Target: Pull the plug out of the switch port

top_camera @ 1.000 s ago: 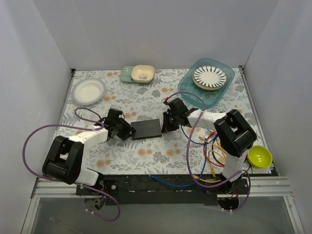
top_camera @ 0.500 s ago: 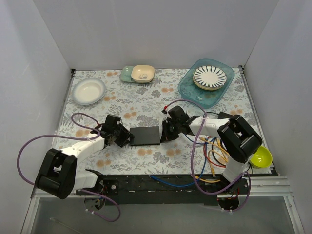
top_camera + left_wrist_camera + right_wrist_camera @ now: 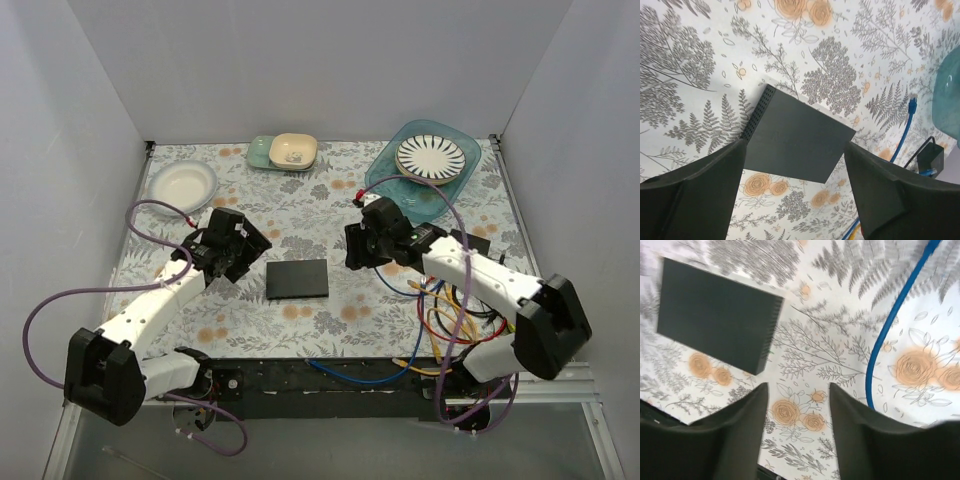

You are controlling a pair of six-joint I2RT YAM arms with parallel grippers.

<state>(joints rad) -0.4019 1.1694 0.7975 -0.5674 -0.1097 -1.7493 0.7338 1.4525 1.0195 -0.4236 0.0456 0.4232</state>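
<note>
Two grippers off the box, both spread wide

Flat matte black rectangular box (image 3: 297,279) lies where it lay on the floral tablecloth (image 3: 300,205); its port row cannot be made out. Left gripper (image 3: 232,250) and right gripper (image 3: 362,245), pressed to its ends a moment ago, now hang beside it, jaws apart, empty. Blue plug (image 3: 912,104) lies loose, apart from the box

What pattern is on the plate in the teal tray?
The plate is white with dark stripes radiating from its centre; best in the top external view.
</note>
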